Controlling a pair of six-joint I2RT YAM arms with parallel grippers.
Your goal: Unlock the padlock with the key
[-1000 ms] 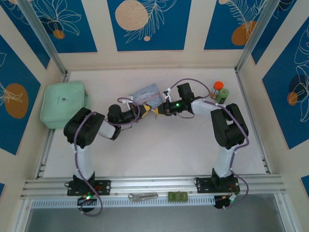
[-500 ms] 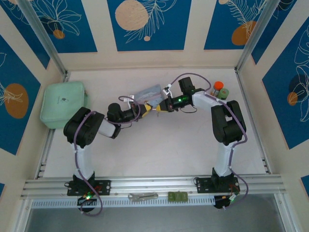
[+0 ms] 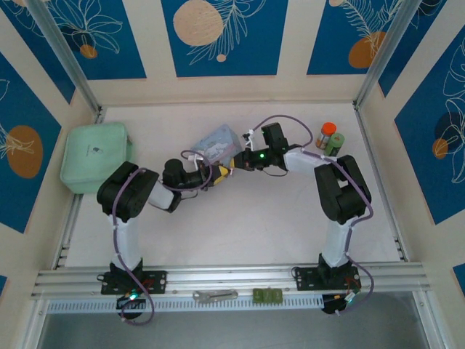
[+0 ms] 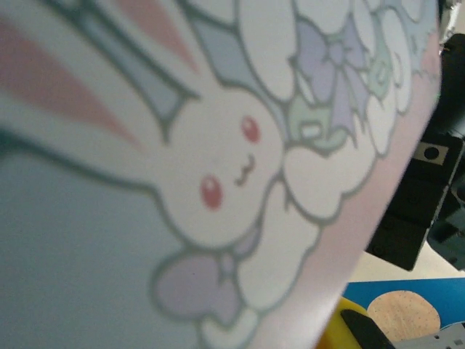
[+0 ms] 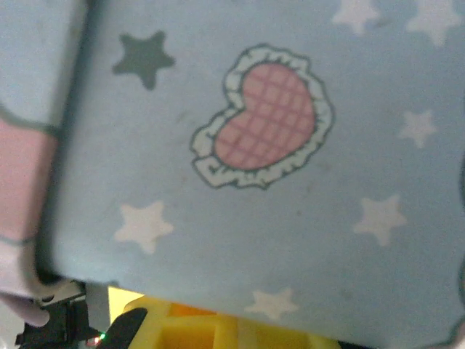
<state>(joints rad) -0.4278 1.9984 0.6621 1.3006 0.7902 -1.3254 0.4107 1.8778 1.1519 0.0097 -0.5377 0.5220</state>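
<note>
At mid-table, both my grippers meet at the blue tin, which sits tilted. My left gripper is at its near edge and my right gripper at its near-right edge. The jaws are nearly shut on both.

Left wrist: yellow fingertip against the tin's pink rim, bunny print close up. Right wrist: yellow finger below the heart-and-stars face.

Can't place the padlock or the key.

Mint box far left, two small bottles right, both well apart.
</note>
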